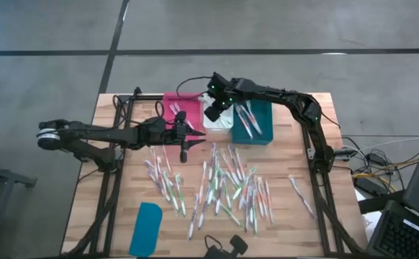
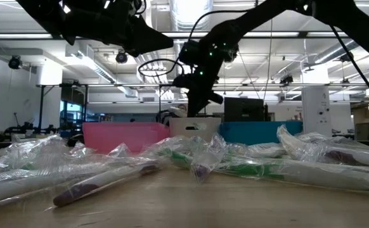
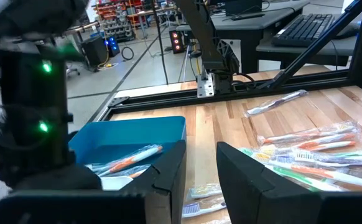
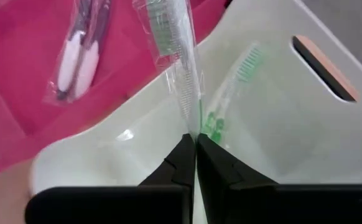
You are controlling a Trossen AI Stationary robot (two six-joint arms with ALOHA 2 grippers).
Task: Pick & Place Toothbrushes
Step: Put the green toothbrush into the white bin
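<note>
Many wrapped toothbrushes [image 1: 224, 188] lie loose on the wooden table. Three bins stand in a row at the far edge: pink [image 1: 182, 108], white [image 1: 220, 124] and teal [image 1: 260, 121]. My right gripper [image 4: 193, 146] hangs over the white bin [image 4: 274, 130], shut on a wrapped green toothbrush [image 4: 176, 59]. A second green toothbrush [image 4: 231, 93] lies on the white bin's floor. My left gripper [image 1: 184, 147] hovers above the table near the pink bin, open, with nothing between its fingers [image 3: 171, 180]. My right gripper pinches the end of the toothbrush's clear wrapper [image 4: 191, 127] between its two fingertips, slanting down from the table's right. The brush stands out beyond the fingertips, its bristle head [image 4: 165, 31] over the rim between the white and pink bins. Whether it rests on that rim I cannot tell.
The pink bin holds purple-and-white-handled toothbrushes [image 4: 81, 50]; the teal bin [image 3: 131, 140] holds orange ones [image 3: 131, 158]. A flat teal lid [image 1: 146, 229] lies near the table's front left. A lone toothbrush [image 1: 302, 196] lies at the right. Cables run along the far edge.
</note>
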